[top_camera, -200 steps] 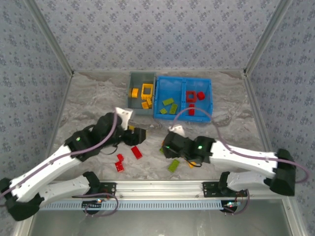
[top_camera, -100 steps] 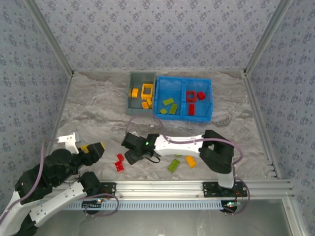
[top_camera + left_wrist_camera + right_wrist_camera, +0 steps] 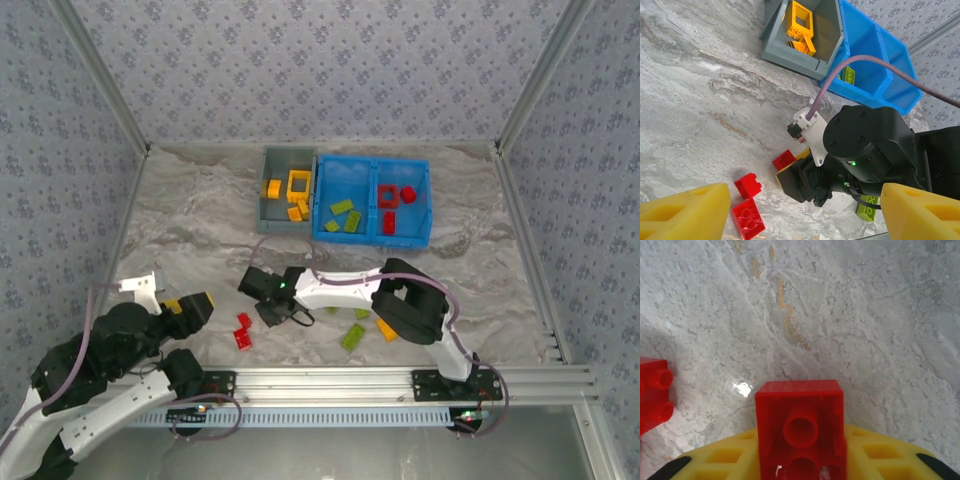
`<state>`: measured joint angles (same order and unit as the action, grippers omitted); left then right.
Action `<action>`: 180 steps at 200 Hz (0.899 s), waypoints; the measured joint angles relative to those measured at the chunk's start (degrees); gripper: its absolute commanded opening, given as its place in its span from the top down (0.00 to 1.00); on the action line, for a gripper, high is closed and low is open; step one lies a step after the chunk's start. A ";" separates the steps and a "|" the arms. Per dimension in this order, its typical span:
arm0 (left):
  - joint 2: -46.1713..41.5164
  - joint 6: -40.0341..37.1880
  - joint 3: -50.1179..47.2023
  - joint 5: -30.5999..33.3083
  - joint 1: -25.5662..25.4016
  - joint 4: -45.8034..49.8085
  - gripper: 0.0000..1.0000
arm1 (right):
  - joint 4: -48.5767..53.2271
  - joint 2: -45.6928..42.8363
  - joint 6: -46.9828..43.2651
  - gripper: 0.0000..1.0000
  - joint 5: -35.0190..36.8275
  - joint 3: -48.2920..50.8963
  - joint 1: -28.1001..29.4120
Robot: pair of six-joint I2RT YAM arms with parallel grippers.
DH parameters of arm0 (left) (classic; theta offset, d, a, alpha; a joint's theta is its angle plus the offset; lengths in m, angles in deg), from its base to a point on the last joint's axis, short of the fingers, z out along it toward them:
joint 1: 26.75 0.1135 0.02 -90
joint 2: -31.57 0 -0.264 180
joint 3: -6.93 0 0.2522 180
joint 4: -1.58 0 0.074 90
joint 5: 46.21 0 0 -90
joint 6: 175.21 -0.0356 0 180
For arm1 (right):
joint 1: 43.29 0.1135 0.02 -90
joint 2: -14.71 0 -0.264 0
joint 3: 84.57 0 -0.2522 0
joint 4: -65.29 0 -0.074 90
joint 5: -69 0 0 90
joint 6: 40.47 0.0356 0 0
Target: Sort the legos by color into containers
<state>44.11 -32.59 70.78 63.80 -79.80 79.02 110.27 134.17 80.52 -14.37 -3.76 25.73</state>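
Note:
My right gripper point(image 3: 800, 452) is shut on a red lego point(image 3: 799, 405), hollow underside toward the camera, low over the marble table. From above, the right gripper point(image 3: 262, 290) reaches left of centre. Two more red legos point(image 3: 243, 330) lie just beside it. My left gripper point(image 3: 188, 303) is pulled back at the lower left, open and empty, its yellow fingers point(image 3: 685, 215) wide apart. Green legos point(image 3: 352, 337) and an orange lego point(image 3: 386, 328) lie near the front. The grey container point(image 3: 270, 215) holds yellow legos. The blue container point(image 3: 372, 235) holds green and red ones.
The right arm's links point(image 3: 410, 300) arch over the front middle of the table. An aluminium rail point(image 3: 320, 380) runs along the near edge. Patterned walls close the sides and back. Bare marble lies left of the grey container.
The left arm drew back to the lower left and its jaws widened. The right arm swung left across the table and closed on the red lego.

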 measured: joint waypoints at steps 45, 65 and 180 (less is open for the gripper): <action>0.55 -0.48 0.00 -1.03 0.02 -0.90 0.19 | 0.81 -0.09 0.04 0.71 1.77 -0.20 0.13; 3.23 -1.40 0.02 -2.71 0.02 -2.54 0.19 | 2.10 -2.67 0.02 0.71 4.04 1.31 -0.15; 57.68 -13.22 14.64 -12.74 -8.17 -31.52 0.21 | 6.32 -36.61 -2.78 0.69 7.67 15.89 -38.25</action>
<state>101.79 -45.82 85.43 51.06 -87.98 47.51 116.59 97.56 77.74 -6.70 12.13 -12.52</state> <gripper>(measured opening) 0.796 0.333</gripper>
